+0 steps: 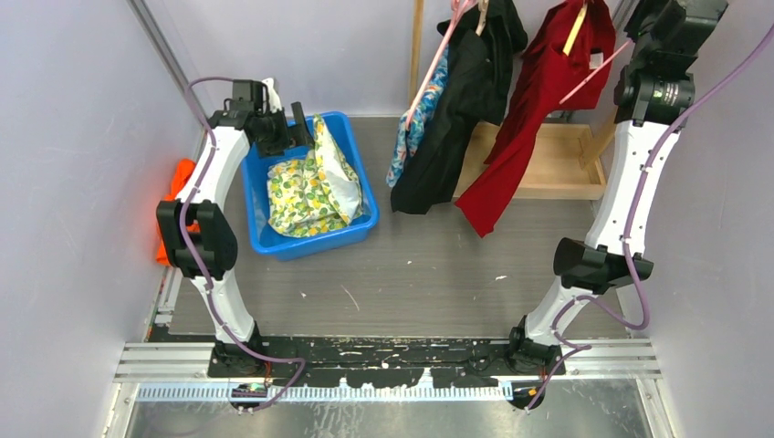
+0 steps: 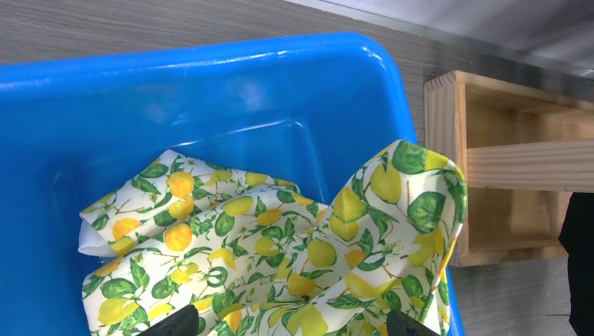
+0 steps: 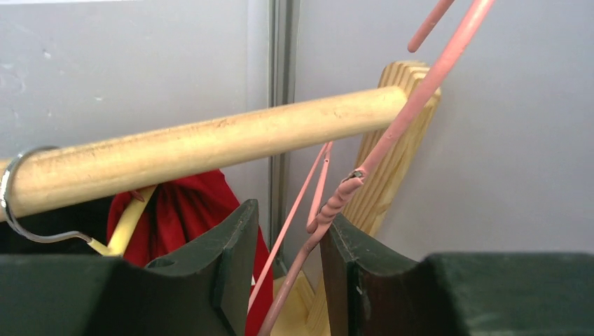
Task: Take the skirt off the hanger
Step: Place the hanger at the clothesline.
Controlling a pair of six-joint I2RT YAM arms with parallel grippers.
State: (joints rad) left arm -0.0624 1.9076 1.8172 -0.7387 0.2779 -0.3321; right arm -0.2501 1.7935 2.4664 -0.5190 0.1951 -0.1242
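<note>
The left pincer [image 2: 291, 327] is spread wide and holds nothing. Its own camera catches only the two dark fingertips at the bottom edge, far apart. Just under and ahead of them lies the skirt [image 2: 259, 259], a white cloth printed with lemons and green leaves, crumpled in the blue tub [image 2: 210, 105]. One fold stands up to the right of the pincer, against the tub's right wall. Past that wall the same camera shows a wooden stand [image 2: 518, 164] on the grey table.

The overhead view adds that this pincer hangs over the tub's far rim, with the skirt filling the middle of the tub on its near side. It also shows an orange cloth [image 1: 180, 187] outside the tub, behind the left arm.

The right pincer [image 3: 287, 241] is raised high, and only its wrist camera shows the fingers, which stand partly apart. The twisted neck of the pink hanger [image 3: 354, 183] runs up through the gap. It lies against the finger on the right of that view and is most likely gripped. A wooden rail [image 3: 210, 143] crosses above the pincer. To the left a metal hook [image 3: 14, 210] loops over the rail, with a yellow hanger [image 3: 129, 225] and a red garment [image 3: 182, 203] below it.

The overhead view shows a black garment [image 1: 456, 119] hanging further left of this pincer.
</note>
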